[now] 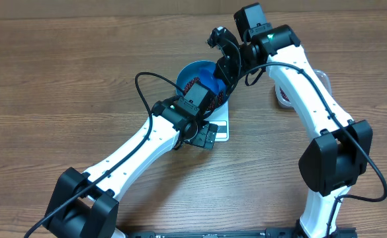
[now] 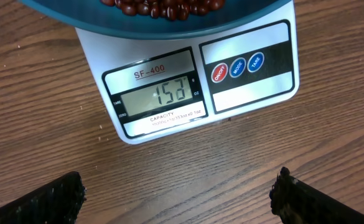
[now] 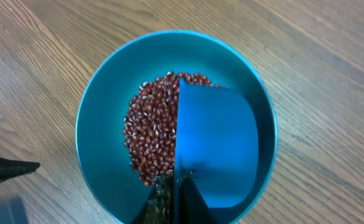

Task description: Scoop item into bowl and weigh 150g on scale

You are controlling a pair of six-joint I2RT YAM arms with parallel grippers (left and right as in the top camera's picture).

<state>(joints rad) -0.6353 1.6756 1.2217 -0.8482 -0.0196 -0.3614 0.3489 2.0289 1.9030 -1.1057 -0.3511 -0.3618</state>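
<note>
Remote check, L side: the L gripper (image 2: 178,186) hovered low over the table (image 2: 45,137), just in front of the scale (image 2: 250,93); jaws stood wide w/ nothing between them; only 2 dark fingertips (image 2: 51,199) showed, at the btm corners of the L wrist view. I noted the scale flat on the wood; its display (image 2: 169,93) appeared to read 153, logged w/ caution as the digits sat slanted; 3 round buttons (image 2: 238,67) beside it. I found the bowl (image 3: 85,118) on the scale, covering the platform behind the display; the beans (image 3: 150,130) lay heaped inside it, mostly in the left half per R wrist view. The R gripper (image 3: 172,202) was clamped tight on the blue scoop (image 3: 219,143), held over the bowl's interior. A clear tub (image 1: 284,98) stood near the scale, mostly hidden by the R arm (image 1: 305,92).
</note>
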